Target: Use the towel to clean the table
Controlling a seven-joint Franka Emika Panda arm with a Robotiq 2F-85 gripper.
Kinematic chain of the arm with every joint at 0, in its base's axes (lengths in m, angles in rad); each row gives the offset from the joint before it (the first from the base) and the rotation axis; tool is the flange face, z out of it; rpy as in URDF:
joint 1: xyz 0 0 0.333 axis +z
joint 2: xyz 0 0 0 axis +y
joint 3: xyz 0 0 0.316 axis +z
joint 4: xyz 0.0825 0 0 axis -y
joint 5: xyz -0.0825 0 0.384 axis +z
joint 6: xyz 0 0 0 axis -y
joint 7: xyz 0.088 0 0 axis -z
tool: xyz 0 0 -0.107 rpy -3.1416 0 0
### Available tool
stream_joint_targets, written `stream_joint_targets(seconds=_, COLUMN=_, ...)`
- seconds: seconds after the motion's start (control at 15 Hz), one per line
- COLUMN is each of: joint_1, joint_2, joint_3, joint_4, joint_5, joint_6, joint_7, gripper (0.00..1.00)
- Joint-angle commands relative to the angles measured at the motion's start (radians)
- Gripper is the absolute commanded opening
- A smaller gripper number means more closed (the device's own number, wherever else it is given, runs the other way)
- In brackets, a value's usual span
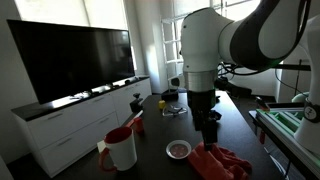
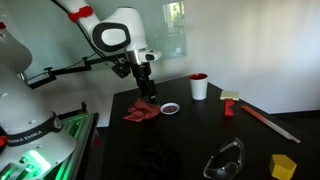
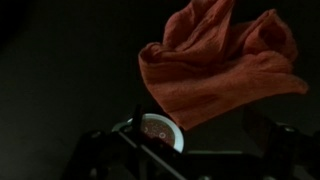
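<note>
A crumpled red towel (image 1: 222, 162) lies on the black table (image 1: 160, 125); it also shows in the other exterior view (image 2: 141, 112) and in the wrist view (image 3: 225, 65). My gripper (image 1: 208, 130) hangs just above the table beside the towel's edge, close to a small white bowl (image 1: 178, 149). In an exterior view the gripper (image 2: 146, 93) sits over the towel's far end. In the wrist view the fingers (image 3: 190, 150) look dark, spread apart and hold nothing, with the bowl (image 3: 160, 130) between them and the towel beyond.
A white mug with a red inside (image 1: 122, 148) (image 2: 199, 86) stands near the bowl (image 2: 170, 107). A small red object (image 2: 231, 103), a long stick (image 2: 265, 118), a yellow block (image 2: 283, 164) and a pair of clear safety glasses lie on the table. A TV (image 1: 75, 60) stands behind it.
</note>
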Motion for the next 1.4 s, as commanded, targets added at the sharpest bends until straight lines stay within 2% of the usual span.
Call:
stream_joint_targets(seconds=0.0, joint_1=-0.010, joint_2=0.054, joint_3=-0.006, joint_4=0.000, joint_5=-0.118, joint_6=0.074, joint_7=0.031, gripper=1.00)
stream_joint_targets(seconds=0.4, joint_1=0.005, joint_2=0.107, joint_3=-0.049, joint_4=0.001, joint_5=-0.274, joint_6=0.039, joint_7=0.123, gripper=1.00)
stream_joint_targets(seconds=0.67, joint_1=0.013, joint_2=0.140, joint_3=-0.055, joint_4=0.001, joint_5=-0.295, joint_6=0.051, joint_7=0.113, gripper=1.00)
stream_joint_targets(seconds=0.73, joint_1=0.016, joint_2=0.146, joint_3=-0.055, joint_4=0.001, joint_5=-0.298, joint_6=0.047, joint_7=0.111, gripper=0.94)
stream_joint_targets(seconds=0.8, joint_1=0.018, joint_2=0.150, joint_3=-0.058, joint_4=0.002, joint_5=-0.307, joint_6=0.051, joint_7=0.116, gripper=0.74)
stream_joint_targets(seconds=1.27, joint_1=0.033, joint_2=0.160, joint_3=-0.073, joint_4=0.006, joint_5=-0.347, joint_6=0.054, joint_7=0.132, gripper=0.18)
stream_joint_targets(seconds=1.33, joint_1=0.019, joint_2=0.161, joint_3=-0.060, joint_4=0.007, joint_5=-0.362, joint_6=0.056, joint_7=0.144, gripper=0.11)
